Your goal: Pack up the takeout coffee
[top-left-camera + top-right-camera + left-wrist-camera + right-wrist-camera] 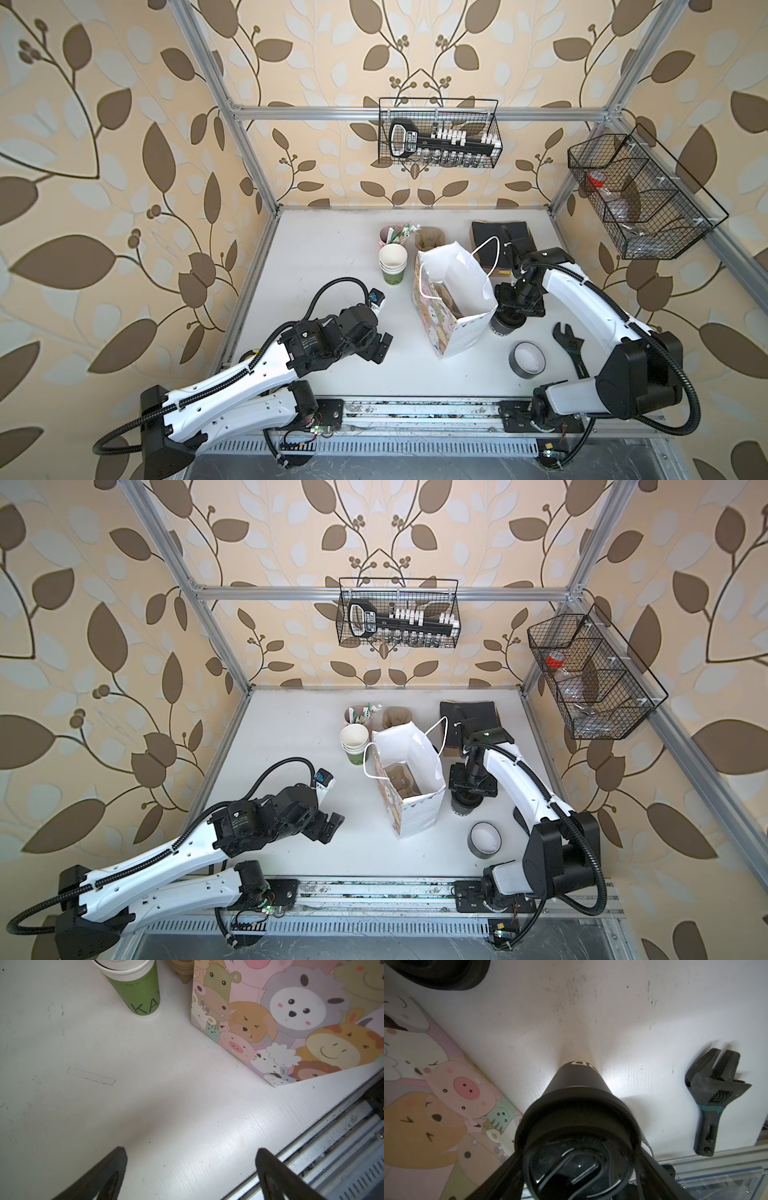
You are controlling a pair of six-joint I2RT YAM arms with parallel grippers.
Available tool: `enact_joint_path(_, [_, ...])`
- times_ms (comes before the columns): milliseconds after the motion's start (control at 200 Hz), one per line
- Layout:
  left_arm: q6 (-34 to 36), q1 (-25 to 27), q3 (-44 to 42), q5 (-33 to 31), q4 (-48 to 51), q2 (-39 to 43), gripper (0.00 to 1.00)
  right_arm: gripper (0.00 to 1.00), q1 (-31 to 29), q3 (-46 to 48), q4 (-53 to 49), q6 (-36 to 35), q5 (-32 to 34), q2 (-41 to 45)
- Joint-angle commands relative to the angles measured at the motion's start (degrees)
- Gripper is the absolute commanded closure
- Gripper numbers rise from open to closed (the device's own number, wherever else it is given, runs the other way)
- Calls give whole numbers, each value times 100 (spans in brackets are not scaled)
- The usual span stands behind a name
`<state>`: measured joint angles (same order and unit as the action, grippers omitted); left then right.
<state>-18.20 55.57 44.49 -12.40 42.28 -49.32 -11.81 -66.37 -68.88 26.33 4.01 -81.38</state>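
The right gripper [578, 1155] straddles the black lid of the takeout coffee [577, 1078] with 1 finger on each side of the rim. The jaws are spread wide, but I cannot tell whether they press the lid or only flank it. The dark cup stands upright on the white table [324, 257], just beside the cartoon-animal paper bag [465, 336] and outside it, with a grey tape roll [527, 359] and a black wrench [716, 1093] nearby. The left gripper [191, 1153] hangs fully open and empty over bare table, on the bag's other side.
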Motion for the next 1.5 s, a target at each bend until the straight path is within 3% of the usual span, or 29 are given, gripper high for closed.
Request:
enact_joint_path(0, [-34, 59, 236, -60, 63, -2, 1, 19, 12, 129, -358, -27, -110, -44])
enact_joint_path(560, [-35, 59, 244, -43, 78, -16, 1, 20, -14, -9, -429, -75, -278, -229])
enact_joint_path(880, [-33, 59, 253, -50, 91, -21, 1, 28, -35, -17, -441, -97, -328, -204])
enact_joint_path(1495, [-34, 59, 274, -49, 105, -14, 1, 28, -189, -816, -1309, 65, -263, 929])
